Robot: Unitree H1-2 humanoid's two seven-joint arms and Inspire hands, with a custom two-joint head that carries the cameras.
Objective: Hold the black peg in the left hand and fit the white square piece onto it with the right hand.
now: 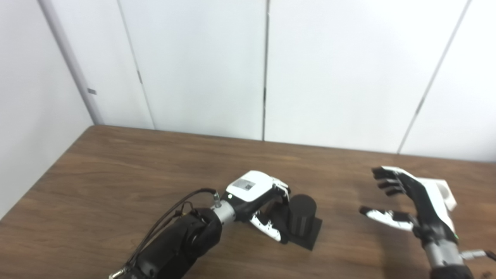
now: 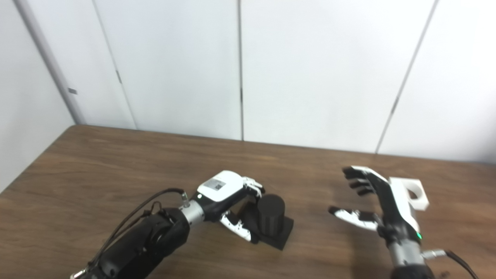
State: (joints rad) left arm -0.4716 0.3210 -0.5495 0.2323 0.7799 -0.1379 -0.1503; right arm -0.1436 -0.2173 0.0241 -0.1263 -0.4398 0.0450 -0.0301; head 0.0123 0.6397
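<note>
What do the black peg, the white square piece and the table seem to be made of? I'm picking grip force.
Black peg: matte, ribbed cylinder on a flat base, probably printed or moulded plastic. White square piece: matte, crisp edges, round hole, likely plastic too. Table: brown wood grain with low sheen, wood or laminate, cannot tell which.

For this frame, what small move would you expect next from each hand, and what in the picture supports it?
Probably the left hand closes on the black peg: its fingers curl beside the peg, which stands upright on the table, with no firm grip visible. The right hand is open and empty, with the white square piece lying just behind it, so it likely reaches there afterward.
</note>
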